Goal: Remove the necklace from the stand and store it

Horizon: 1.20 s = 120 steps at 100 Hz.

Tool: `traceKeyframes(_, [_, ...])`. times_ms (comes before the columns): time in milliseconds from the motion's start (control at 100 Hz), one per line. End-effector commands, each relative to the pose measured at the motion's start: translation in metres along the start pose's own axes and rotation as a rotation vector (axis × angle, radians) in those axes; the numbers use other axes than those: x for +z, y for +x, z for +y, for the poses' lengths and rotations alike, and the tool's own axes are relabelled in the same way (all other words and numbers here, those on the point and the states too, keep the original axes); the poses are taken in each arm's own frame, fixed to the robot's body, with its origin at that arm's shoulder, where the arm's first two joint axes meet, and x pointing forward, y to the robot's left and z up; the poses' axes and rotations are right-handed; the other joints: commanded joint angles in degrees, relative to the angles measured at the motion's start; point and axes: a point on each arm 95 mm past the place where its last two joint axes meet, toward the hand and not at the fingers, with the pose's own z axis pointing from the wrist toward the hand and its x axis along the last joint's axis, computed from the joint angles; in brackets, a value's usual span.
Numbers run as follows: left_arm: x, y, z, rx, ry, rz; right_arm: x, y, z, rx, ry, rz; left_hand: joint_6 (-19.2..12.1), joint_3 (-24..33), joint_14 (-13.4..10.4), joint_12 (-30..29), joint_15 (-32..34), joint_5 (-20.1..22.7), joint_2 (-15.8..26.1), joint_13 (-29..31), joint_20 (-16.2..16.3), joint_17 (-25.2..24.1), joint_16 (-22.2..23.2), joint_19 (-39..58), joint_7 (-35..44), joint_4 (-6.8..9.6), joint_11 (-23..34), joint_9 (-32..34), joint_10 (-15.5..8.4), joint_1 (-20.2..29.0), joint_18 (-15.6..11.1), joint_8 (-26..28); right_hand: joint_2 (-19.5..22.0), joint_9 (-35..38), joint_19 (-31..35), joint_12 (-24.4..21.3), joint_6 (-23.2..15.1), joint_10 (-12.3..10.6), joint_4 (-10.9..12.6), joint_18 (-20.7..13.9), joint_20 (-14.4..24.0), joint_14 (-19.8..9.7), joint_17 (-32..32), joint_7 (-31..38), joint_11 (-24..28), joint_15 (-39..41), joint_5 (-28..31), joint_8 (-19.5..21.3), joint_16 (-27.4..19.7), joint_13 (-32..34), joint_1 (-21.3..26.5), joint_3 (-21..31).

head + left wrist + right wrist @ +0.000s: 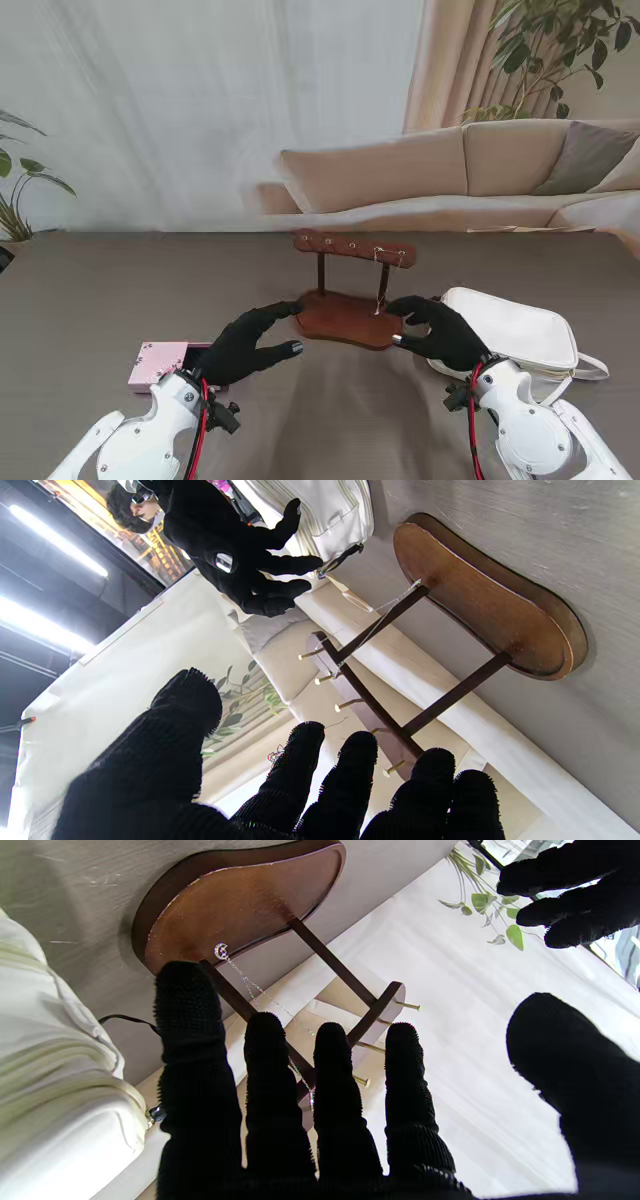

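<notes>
Necklace (260,990) hanging on stand (350,318), white bag (520,335) right, pink box (158,364) left

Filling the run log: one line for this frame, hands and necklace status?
phase: reach | left hand: open, by stand base | right hand: open, near necklace | necklace: hanging on stand peg | pink box: near left hand

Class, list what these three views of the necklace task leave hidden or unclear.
- Stand view: the pink box is partly behind the left hand; open or closed is unclear.
- Stand view: the necklace is too thin to trace.
- Right wrist view: the right hand fingers hide the chain's top at its peg.
- The white bag opening shows nowhere.
</notes>
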Motion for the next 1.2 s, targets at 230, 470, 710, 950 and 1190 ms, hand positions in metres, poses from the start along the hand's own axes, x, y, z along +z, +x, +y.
traceKeyframes(230, [-0.002,0.0,0.003,-0.001,-0.016,-0.004,-0.002,-0.001,-0.005,0.003,0.02,0.0,-1.11,-0.49,-0.26,-0.53,-0.44,-0.41,-0.94,-1.4,-0.39,-1.4,-0.54,-1.5,-0.52,1.38,-0.28,-0.57,-1.37,-0.41,-2.95,-0.39,0.91,-1.45,-0.91,-0.72,0.06,-0.18,0.62,0.42,-0.15,-0.94,-31.95,-0.13,-0.65,0.13,-1.62,-0.68,0.14,-0.78,-0.95,-1.63])
traceKeyframes(470, [-0.001,0.0,0.002,0.005,-0.028,-0.004,0.002,0.002,-0.005,-0.017,-0.026,-0.017,-1.12,-0.53,-0.31,-0.52,-0.44,-0.62,-0.92,-1.43,-0.39,-1.41,-0.56,-1.48,-0.61,1.4,-0.29,-0.63,-1.32,-0.43,-3.07,-0.43,-0.38,1.52,0.71,-0.51,0.59,0.16,0.52,0.84,0.37,-0.77,-29.91,1.0,0.25,1.6,0.96,-0.49,0.66,2.07,-0.81,-0.98])
traceKeyframes(710, [-0.003,0.001,0.0,0.015,-0.014,-0.007,0.008,-0.001,-0.012,-0.05,-0.111,-0.05,-1.21,-0.49,-0.3,-0.47,-0.33,-0.17,-1.06,-1.28,-0.38,-1.32,-0.43,-1.44,-0.43,1.4,-0.15,-0.16,-1.37,-0.33,-2.88,-0.39,-3.19,6.82,3.77,-0.58,0.74,0.71,-0.32,1.65,0.35,1.54,-28.08,2.45,0.52,3.16,6.42,-1.05,1.14,5.19,-1.04,0.98])
traceKeyframes(950, [-0.004,0.001,-0.001,0.031,-0.013,0.0,0.018,0.0,-0.023,-0.07,-0.145,-0.122,-1.16,-0.55,-0.62,-0.34,0.05,-0.18,-0.9,-1.18,-0.4,-1.28,0.11,-1.44,-0.43,1.39,0.01,0.31,-1.34,-0.4,-2.87,-0.39,-3.23,9.2,11.09,0.28,2.32,0.75,-0.71,2.01,1.49,2.4,-25.08,1.43,1.55,7.03,0.68,-2.44,3.03,9.26,-0.97,1.82])
traceKeyframes(1190, [-0.005,0.001,-0.001,0.02,-0.019,0.002,0.032,0.003,-0.032,-0.093,-0.152,-0.211,-0.94,-0.64,-0.41,-0.02,0.38,0.36,-0.77,-0.62,-0.36,-1.09,0.79,-1.34,-0.22,1.41,0.36,1.36,-0.78,-0.25,-2.78,-0.31,-1.49,10.9,17.22,0.46,3.8,0.3,-0.46,2.47,3.05,2.93,-21.77,3.12,2.59,10.04,-5.03,-4.77,4.11,12.41,-1.54,0.93])
